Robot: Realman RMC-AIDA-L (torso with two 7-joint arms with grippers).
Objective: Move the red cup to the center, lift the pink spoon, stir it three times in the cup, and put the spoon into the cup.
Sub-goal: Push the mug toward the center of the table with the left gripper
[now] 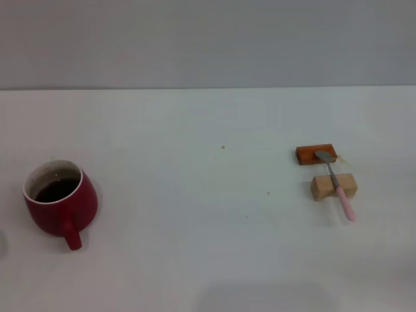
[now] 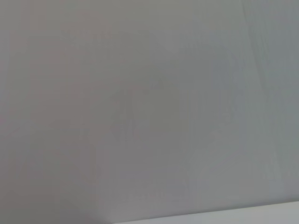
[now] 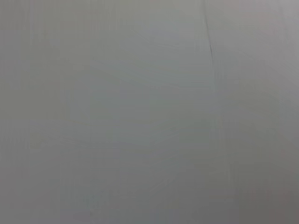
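The red cup (image 1: 60,204) stands upright at the left of the white table, with a white rim, dark liquid inside and its small handle pointing toward me. The pink spoon (image 1: 338,187) lies at the right, its grey bowl resting on an orange-brown flat block (image 1: 316,155) and its neck across a tan wooden block (image 1: 333,186), with the pink handle end pointing toward me. Neither gripper shows in any view. Both wrist views show a plain grey surface, the left one also a white strip of table at the bottom.
The white table (image 1: 208,214) stretches between the cup and the spoon, with a few tiny specks on it. A grey wall (image 1: 208,39) rises behind the table's far edge.
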